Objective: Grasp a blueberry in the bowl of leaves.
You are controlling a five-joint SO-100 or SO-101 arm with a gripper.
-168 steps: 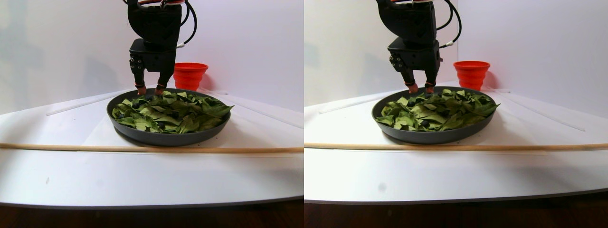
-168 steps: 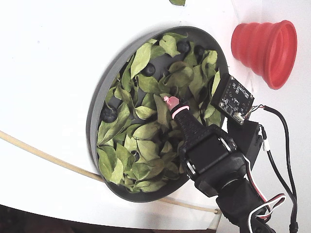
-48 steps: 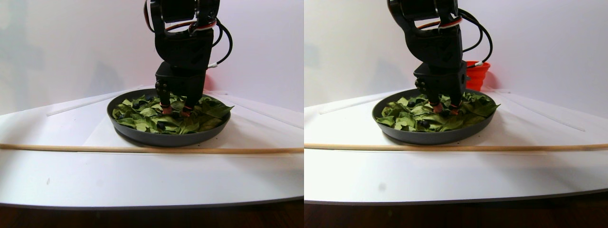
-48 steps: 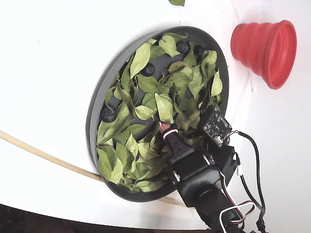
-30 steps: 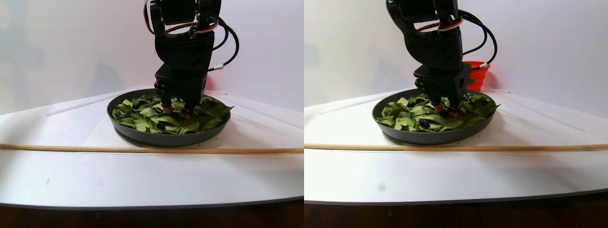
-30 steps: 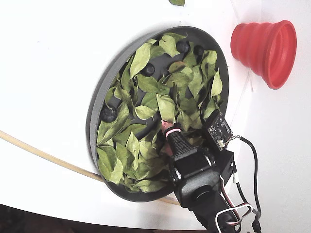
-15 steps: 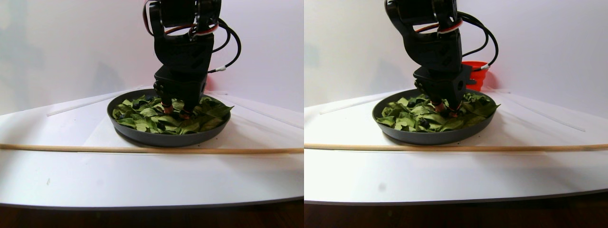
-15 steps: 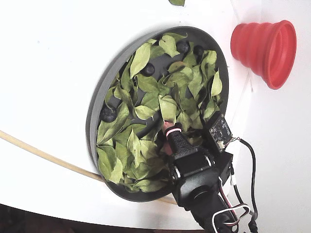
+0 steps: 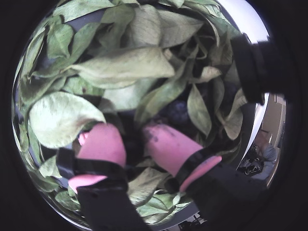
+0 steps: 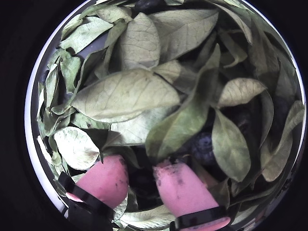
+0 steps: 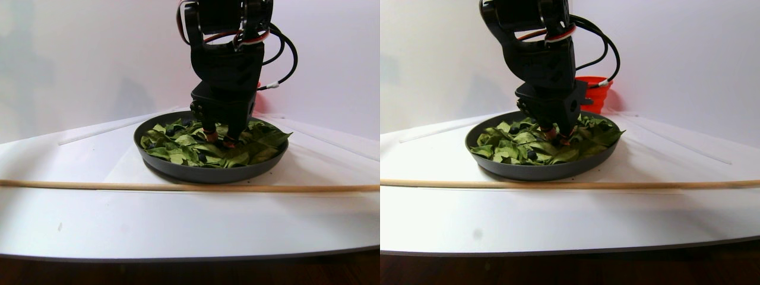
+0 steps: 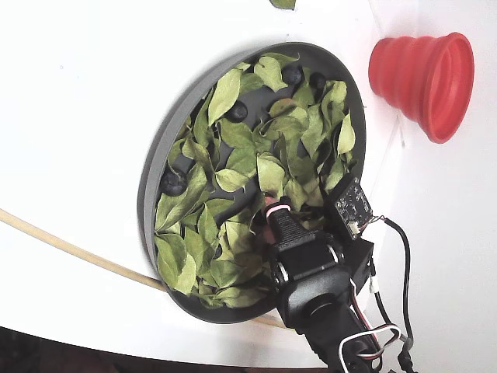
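Pincer (image 9: 135, 144) tips, capped in pink, press down into the leaves (image 9: 125, 67) with a clear gap between the two fingers (image 10: 103, 178); they are spread apart and nothing is clamped in them. In both wrist views a dark round blueberry (image 10: 204, 144) lies half hidden under a leaf just beyond the right-hand finger, beside it and outside the gap; whether it touches the finger cannot be told.

From the stereo pair view, the black arm (image 11: 228, 53) stands nearly upright over the bowl (image 11: 202, 172), its wrist tilted down at a slant and its cables looping out to the right. Only the pink tips reach in among the leaves, right of the bowl's middle in that view.

The fixed view looks down on the white counter (image 12: 70, 101). The dark-grey bowl sits near the middle of the counter, filled with green leaves. Several more blueberries (image 12: 172, 183) show among the leaves, one near the bowl's left rim and others near its top rim. The arm enters from the counter's bottom edge in this view, with a small circuit board (image 12: 353, 203) on its right side. A red ribbed cup (image 12: 427, 74) lies on its side toward the top right corner, well apart from the bowl. A thin wooden stick (image 11: 178, 186) lies across the counter, just beside the bowl.
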